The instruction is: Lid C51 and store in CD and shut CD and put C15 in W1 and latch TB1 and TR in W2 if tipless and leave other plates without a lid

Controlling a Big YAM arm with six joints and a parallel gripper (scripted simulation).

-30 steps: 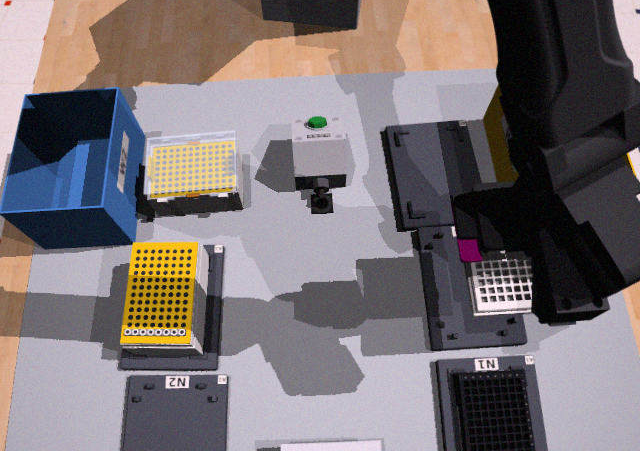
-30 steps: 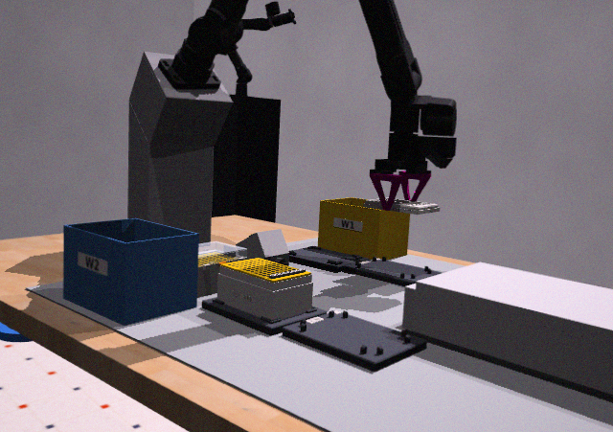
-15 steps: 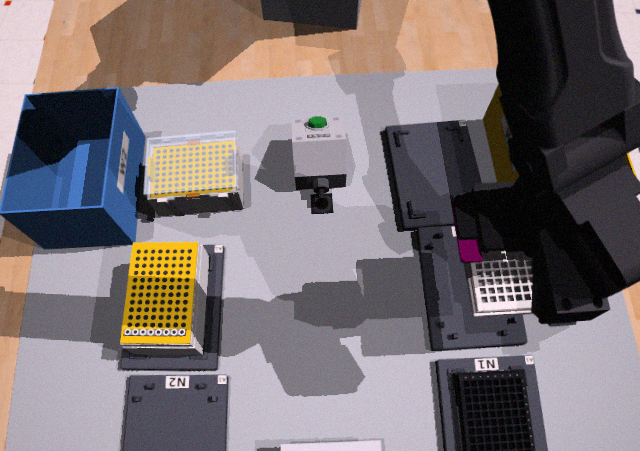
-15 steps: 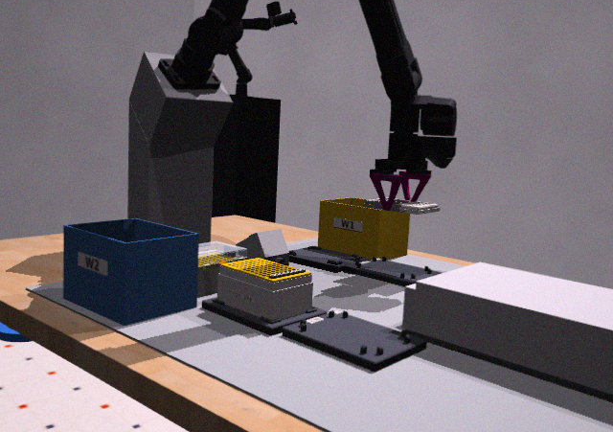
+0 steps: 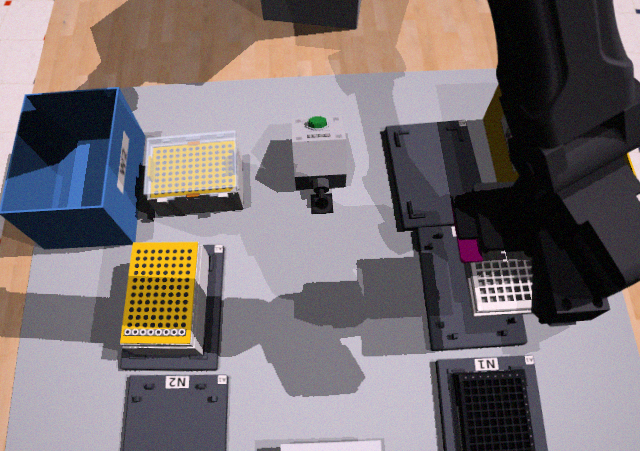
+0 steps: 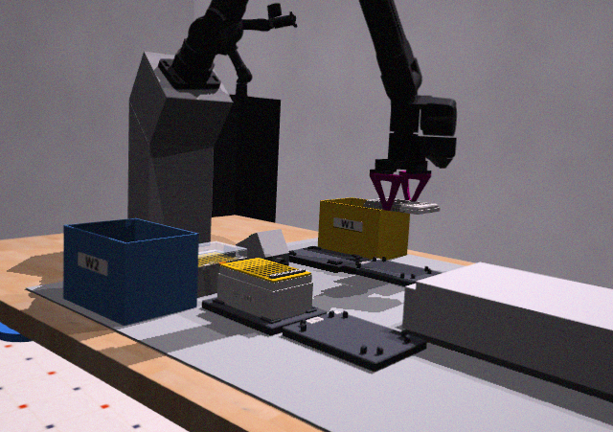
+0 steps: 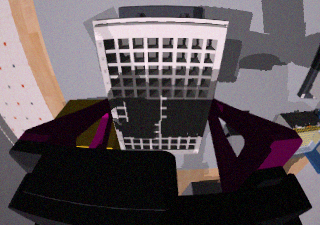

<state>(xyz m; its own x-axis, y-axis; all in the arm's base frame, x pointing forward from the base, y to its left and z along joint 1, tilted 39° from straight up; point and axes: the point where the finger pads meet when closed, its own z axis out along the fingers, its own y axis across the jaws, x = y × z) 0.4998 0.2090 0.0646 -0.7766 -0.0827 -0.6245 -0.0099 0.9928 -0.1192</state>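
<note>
My gripper (image 6: 399, 192) (image 7: 160, 103) is shut on the white assay plate (image 5: 504, 286) (image 6: 421, 206) (image 7: 160, 65) and holds it flat in the air at about the rim height of the yellow bin W1 (image 6: 363, 229) (image 5: 495, 126), just beside the bin. The plate hangs above the bare nest N3 (image 5: 444, 291). Nest N2 (image 5: 175, 415) (image 6: 353, 338) holds no plate. Tip box TB1 (image 5: 192, 167) (image 6: 217, 257) stands with its clear lid over yellow tips. Tip rack TR (image 5: 160, 291) (image 6: 264, 281) shows one row of tips at its near edge. The green key DONE (image 5: 316, 121) stands mid-bench.
The blue bin W2 (image 5: 77, 224) (image 6: 130, 269) stands at the left. A black plate (image 5: 491, 405) sits in nest N1. The white cooler CD (image 6: 510, 308) is shut at the bench front. The lid park nest (image 5: 418, 177) lies beside W1.
</note>
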